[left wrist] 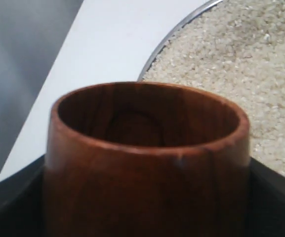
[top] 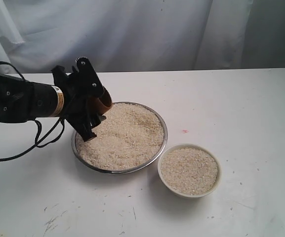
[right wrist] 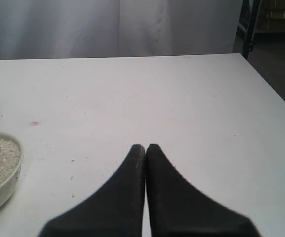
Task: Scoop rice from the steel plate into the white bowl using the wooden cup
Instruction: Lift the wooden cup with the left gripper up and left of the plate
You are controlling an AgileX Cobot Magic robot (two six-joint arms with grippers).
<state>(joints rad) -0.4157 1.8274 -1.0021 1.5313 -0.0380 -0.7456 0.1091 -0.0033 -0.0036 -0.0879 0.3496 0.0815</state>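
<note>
Left gripper point(top: 98, 106) clamped on wooden cup point(left wrist: 147, 168), right gripper point(right wrist: 145, 148) closed

Left arm point(top: 14, 101): matte black, amber wrist band point(top: 58, 101), looping black cables point(top: 46, 138), visible screws point(top: 83, 62). Right gripper point(right wrist: 145, 148): black tapered fingers point(right wrist: 127, 187).

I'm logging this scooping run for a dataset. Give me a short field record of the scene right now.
cup: small reddish-brown wooden cup, empty inside
held by: left end effector, gripping it over the plate's edge
plate: wide shiny steel plate, full of pale rice grains
bowl: small white round bowl, holding rice, beside the plate
right end effector: shut, above the white table
</note>
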